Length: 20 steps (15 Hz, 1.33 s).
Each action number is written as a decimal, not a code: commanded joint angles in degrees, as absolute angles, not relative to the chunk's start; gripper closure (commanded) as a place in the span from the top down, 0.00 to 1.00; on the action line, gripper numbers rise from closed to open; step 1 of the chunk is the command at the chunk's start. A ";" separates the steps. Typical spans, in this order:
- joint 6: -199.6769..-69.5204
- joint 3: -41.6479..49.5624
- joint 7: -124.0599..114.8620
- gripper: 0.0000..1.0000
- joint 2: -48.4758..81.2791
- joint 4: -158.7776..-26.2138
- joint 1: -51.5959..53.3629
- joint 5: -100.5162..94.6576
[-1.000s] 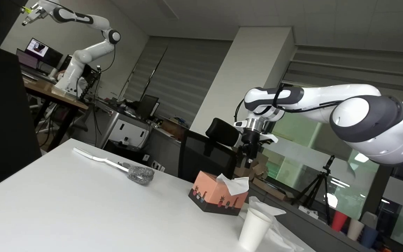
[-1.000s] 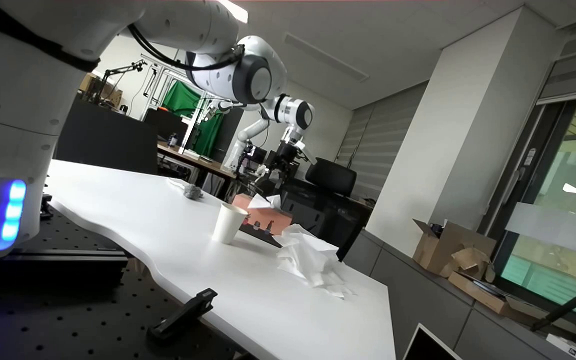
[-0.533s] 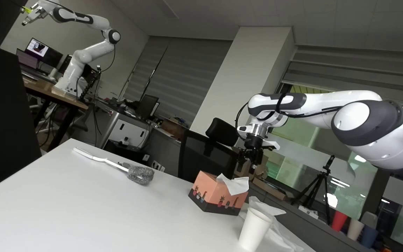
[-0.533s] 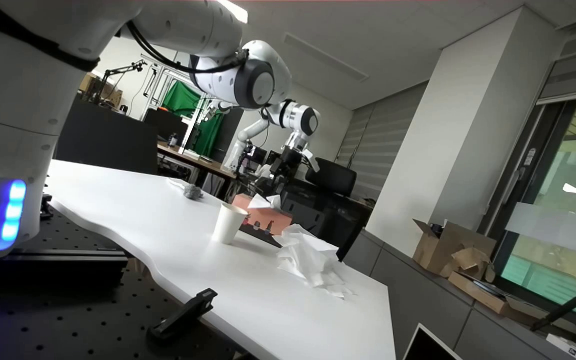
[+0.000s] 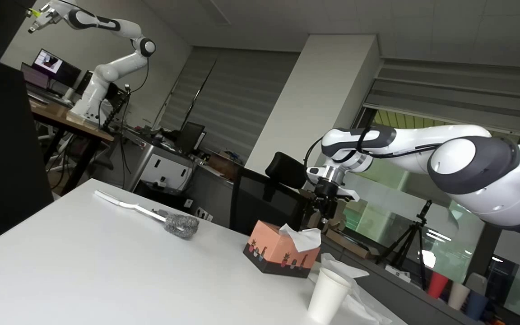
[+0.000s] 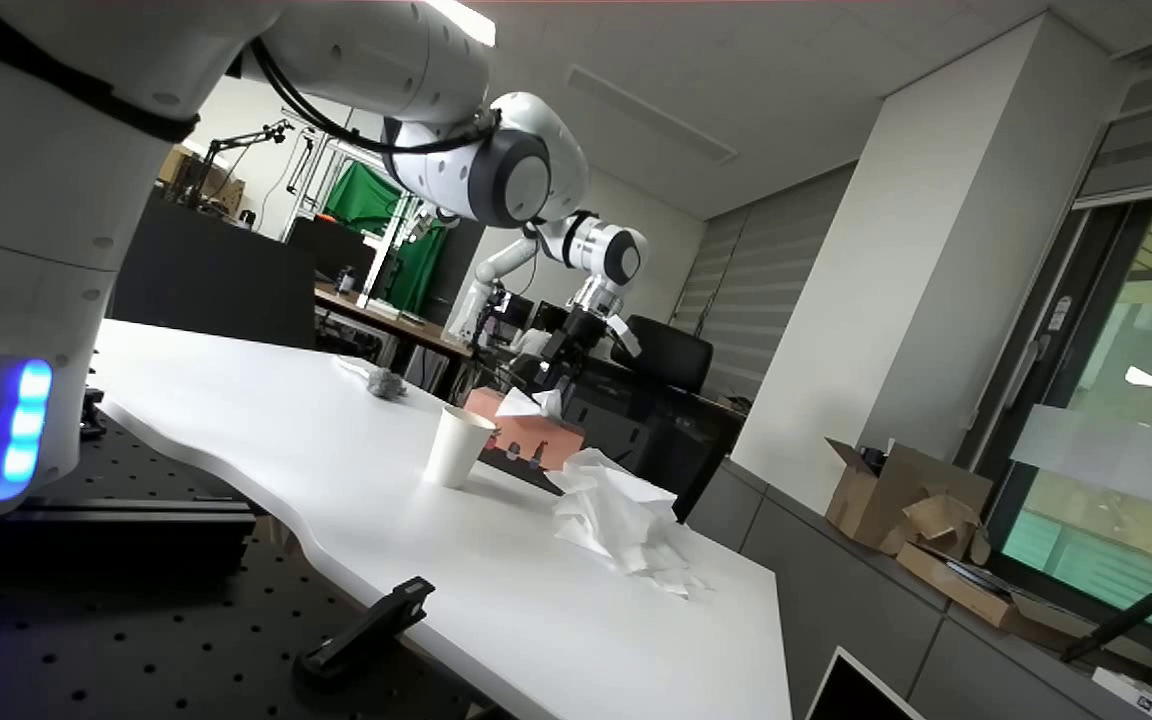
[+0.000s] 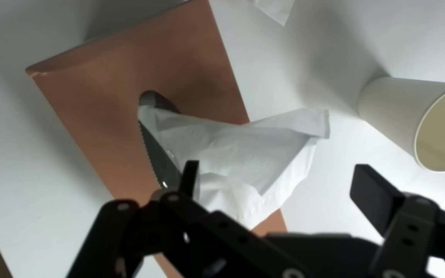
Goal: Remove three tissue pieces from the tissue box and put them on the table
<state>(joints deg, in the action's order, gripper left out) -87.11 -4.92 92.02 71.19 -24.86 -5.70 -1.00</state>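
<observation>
Wrist view: tissue box (image 7: 118,116) partly hidden by the gripper (image 7: 278,177), running off-frame towards seven o'clock; white cup (image 7: 398,117) clipped by the frame at three. In an exterior view, tissue pieces (image 6: 621,520) overlap; count can't be told.

This looks like a robot lab, with office things in it too. A big white robot arm (image 6: 31,265) with a blue light (image 6: 28,420) stands by a white table (image 5: 129,253), and next to that table is a black board (image 6: 136,640) full of small holes. Far across the room, a second robot arm (image 5: 122,66) stands on a wooden desk (image 5: 54,113), close to some computer screens (image 5: 56,67). A green cloth (image 6: 364,200) hangs at the back, and a stand with three legs (image 5: 410,241) is near the windows (image 6: 1136,440). The office part is the black chair (image 5: 264,203) behind the table, the gray window blinds (image 5: 246,90) and the open cardboard box (image 6: 911,482) on a gray ledge (image 6: 841,575).
</observation>
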 commanded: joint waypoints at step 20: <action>-95.14 -5.43 94.96 1.00 72.94 -23.45 -6.56 -0.54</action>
<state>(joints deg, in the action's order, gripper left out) -93.74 -4.91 93.84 72.00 -24.87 -5.94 -1.06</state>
